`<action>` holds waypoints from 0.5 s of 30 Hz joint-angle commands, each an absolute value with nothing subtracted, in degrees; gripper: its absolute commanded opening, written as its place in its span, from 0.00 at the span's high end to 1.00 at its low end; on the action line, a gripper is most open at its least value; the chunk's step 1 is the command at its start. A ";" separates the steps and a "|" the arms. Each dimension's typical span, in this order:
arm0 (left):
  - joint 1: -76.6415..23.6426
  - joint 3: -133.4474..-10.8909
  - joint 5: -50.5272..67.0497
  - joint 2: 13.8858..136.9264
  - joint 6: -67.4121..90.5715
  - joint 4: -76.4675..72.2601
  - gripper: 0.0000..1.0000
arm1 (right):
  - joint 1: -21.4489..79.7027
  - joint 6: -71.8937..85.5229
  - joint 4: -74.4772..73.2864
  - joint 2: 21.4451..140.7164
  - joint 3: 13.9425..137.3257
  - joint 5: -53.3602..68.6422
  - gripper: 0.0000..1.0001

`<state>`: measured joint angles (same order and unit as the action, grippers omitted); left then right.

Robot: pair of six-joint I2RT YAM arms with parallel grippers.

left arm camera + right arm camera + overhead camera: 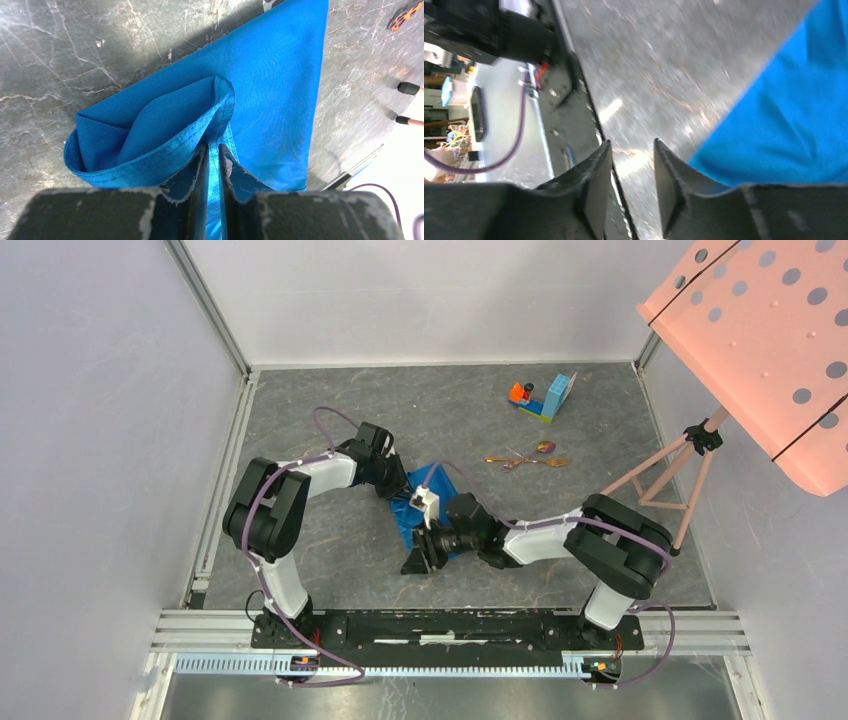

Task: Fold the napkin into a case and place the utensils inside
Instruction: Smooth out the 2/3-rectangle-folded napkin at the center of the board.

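Pinching a narrow strip of the napkin (270,85) between its almost closed fingers, the left gripper (212,150) sits at the bottom centre of the left wrist view. The bright blue cloth spreads from there toward the upper right of that frame. A folded-over flap with a stitched hem curls open at centre left, forming a loose pocket just above the fingertips.

In the top view the napkin lies bunched in the middle of the grey table (330,420), largely covered by the two arms meeting over it; the left gripper comes in from its upper left side. The right gripper (418,558) hangs at the cloth's lower left edge. In the right wrist view its jaws stand parted with a clear gap and nothing between them (only blurred table surface shows through the gap), and the blue cloth fills the right side of that frame, beside the right-hand finger rather than between the two.

The utensils (525,460) lie together on the table to the right of centre, apart from the napkin. A toy block piece (545,395) stands above them, near the top of the frame. A pink perforated panel (760,340) on a stand (680,470) fills the upper right corner.
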<state>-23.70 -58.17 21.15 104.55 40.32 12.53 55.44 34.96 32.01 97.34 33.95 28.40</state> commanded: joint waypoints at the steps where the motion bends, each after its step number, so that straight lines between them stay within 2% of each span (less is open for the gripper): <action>1: -24.01 -60.14 23.65 105.27 34.36 15.75 0.80 | 53.89 33.82 28.74 92.16 41.39 29.27 0.54; 4: -24.20 -60.72 26.07 105.21 33.13 16.06 0.78 | 47.27 28.12 18.59 85.08 39.64 27.77 0.42; 6: -24.51 -61.40 26.07 105.33 32.60 16.70 0.78 | 41.13 22.52 10.46 81.46 38.44 26.89 0.38; 9: -24.81 -62.02 25.33 106.05 32.61 17.22 0.77 | 31.37 16.25 3.87 78.22 36.01 25.30 0.28; 11: -24.82 -62.52 24.46 106.68 32.89 17.28 0.77 | 27.40 13.18 0.26 79.49 36.60 26.33 0.27; 15: -25.18 -63.91 23.50 106.02 33.28 18.34 0.74 | 23.07 13.96 3.85 80.87 33.80 29.56 0.26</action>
<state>-24.64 -61.30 24.08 106.17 35.68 17.23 25.06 17.98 7.25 79.55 36.62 26.63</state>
